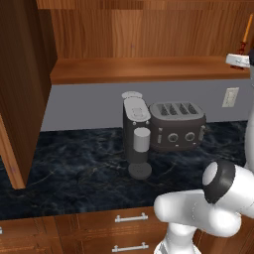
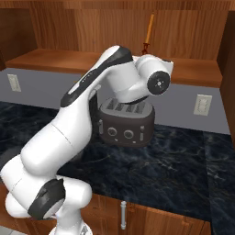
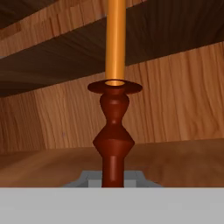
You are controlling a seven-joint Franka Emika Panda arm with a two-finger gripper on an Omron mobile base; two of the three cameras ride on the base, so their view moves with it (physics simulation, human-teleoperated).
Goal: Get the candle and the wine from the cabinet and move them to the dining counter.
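One orange candle (image 3: pixel 116 41), seemingly pincer-held.

Even, soft rendered light, moderately bright, with no glare. The black counter (image 1: pixel 74 168) carries faint pale veining and weak sheen; the coffee machine (image 1: pixel 136 134) drops a dim shadow toward 6 o'clock. The cabinet (image 3: pixel 183 96) interior darkens toward 10 o'clock in the hand view. All pictures are slightly soft and coarse, with no edge distortion.
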